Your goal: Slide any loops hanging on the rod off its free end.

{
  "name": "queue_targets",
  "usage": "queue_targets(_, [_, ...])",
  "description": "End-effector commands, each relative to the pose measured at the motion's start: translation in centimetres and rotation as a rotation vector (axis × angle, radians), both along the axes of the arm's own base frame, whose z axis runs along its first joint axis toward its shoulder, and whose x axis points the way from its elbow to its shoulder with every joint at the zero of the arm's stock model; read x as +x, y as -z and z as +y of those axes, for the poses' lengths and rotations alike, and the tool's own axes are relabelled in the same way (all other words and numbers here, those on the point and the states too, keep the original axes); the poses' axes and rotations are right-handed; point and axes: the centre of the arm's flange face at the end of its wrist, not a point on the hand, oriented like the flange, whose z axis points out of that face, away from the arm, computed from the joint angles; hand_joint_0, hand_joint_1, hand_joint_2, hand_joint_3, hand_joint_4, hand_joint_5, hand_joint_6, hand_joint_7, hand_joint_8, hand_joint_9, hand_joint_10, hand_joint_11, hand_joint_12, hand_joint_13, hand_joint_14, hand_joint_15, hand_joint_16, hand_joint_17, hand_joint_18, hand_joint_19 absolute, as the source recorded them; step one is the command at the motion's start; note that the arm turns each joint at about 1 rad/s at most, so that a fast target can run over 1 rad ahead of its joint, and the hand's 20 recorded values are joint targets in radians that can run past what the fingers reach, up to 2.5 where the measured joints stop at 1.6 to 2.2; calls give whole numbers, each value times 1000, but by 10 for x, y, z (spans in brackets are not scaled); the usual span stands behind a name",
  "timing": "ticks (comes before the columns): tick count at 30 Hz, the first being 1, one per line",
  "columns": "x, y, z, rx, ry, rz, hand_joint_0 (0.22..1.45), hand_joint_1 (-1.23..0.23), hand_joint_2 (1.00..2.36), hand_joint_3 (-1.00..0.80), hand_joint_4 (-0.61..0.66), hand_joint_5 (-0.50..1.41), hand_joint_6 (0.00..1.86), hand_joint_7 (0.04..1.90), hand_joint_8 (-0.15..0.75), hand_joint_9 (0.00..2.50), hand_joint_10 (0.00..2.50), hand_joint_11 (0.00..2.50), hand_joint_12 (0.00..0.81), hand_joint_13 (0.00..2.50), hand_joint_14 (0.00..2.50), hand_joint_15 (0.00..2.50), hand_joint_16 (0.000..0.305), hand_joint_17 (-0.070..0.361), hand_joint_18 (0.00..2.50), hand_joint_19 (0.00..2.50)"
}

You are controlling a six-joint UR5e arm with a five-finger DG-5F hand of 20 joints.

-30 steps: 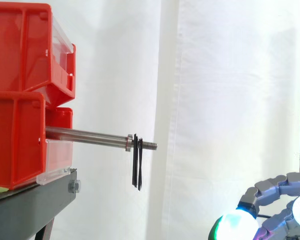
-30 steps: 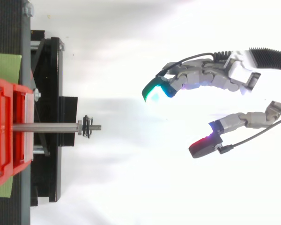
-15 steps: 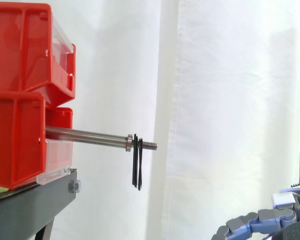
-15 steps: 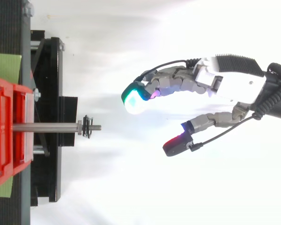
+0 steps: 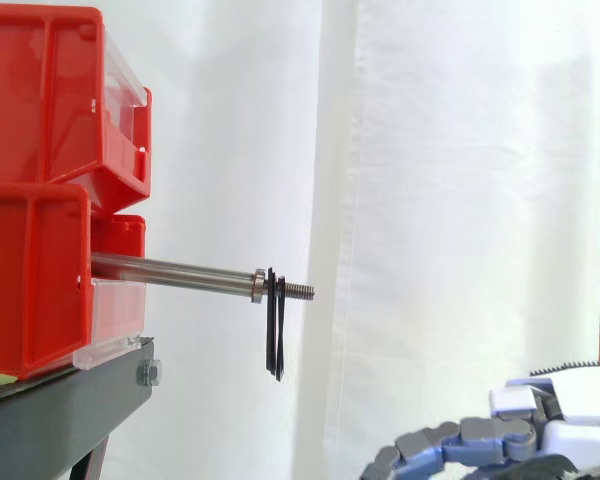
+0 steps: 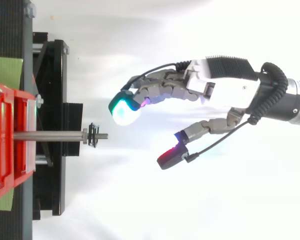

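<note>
A steel rod [image 5: 175, 271] sticks out to the right from the red bins, ending in a threaded tip [image 6: 103, 135]. Thin black loops [image 5: 275, 325] hang just behind that tip, against a collar; from above the loops [image 6: 92, 135] look like a small black bundle. My hand [image 6: 215, 92] comes in from the right, open, with relaxed fingers and thumb spread apart and nothing between them. Its green-glowing fingertip [image 6: 123, 111] is a short way right of the tip and off to one side. In the side view the hand [image 5: 480, 445] sits low, below the rod's level.
Stacked red bins [image 5: 40, 190] stand on a black stand [image 5: 70, 410] at the left. A white curtain [image 5: 450, 200] hangs behind. Open room lies between the rod's tip and the hand.
The hand has moved left toward the rod's free end, with more of the wrist coming into the top view. In the side view it sank lower. The loops have not moved.
</note>
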Motion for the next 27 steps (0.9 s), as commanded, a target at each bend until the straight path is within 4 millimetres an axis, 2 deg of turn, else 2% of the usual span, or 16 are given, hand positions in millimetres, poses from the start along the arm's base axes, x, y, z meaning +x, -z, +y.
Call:
queue_targets(1, [4, -3, -4, -16, -9, -8, 559, -593, 1000, -500, 215, -177, 502, 727, 255, 632, 0, 0, 296, 369, 0, 0, 39, 88, 365, 251])
queue_targets(4, [3, -2, -5, -30, -37, -1, 559, -594, 1000, -500, 216, -177, 502, 726, 256, 633, 0, 0, 296, 369, 0, 0, 39, 89, 367, 246])
queue_targets(5, [7, 15, -9, -52, -52, 7, 559, -594, 1000, -500, 215, -177, 502, 729, 255, 632, 0, 0, 297, 369, 0, 0, 39, 89, 367, 250])
queue_targets(6, [7, 15, -10, -52, -50, 7, 559, -594, 1000, -500, 216, -177, 502, 729, 254, 633, 0, 0, 297, 370, 0, 0, 39, 89, 367, 250])
queue_targets(8, [16, 29, -10, -44, -72, 3, 560, -593, 1000, -500, 214, -177, 502, 730, 255, 638, 0, 0, 296, 370, 0, 0, 39, 88, 367, 251])
queue_targets(9, [25, 33, -10, -25, -99, -9, 559, -594, 1000, -500, 215, -176, 502, 731, 254, 635, 0, 0, 297, 371, 0, 0, 39, 88, 367, 250])
queue_targets(10, [25, 33, -10, -25, -99, -9, 560, -594, 1000, -500, 215, -176, 502, 729, 255, 634, 0, 0, 296, 371, 0, 0, 39, 89, 367, 250])
queue_targets(11, [36, 29, -8, -5, -132, -30, 560, -594, 1000, -500, 215, -176, 502, 729, 254, 633, 0, 0, 297, 371, 0, 0, 39, 89, 367, 250])
queue_targets(27, [47, 12, -12, -125, -197, -84, 561, -594, 1000, -500, 219, -176, 502, 730, 256, 640, 0, 0, 298, 381, 0, 0, 39, 89, 373, 257])
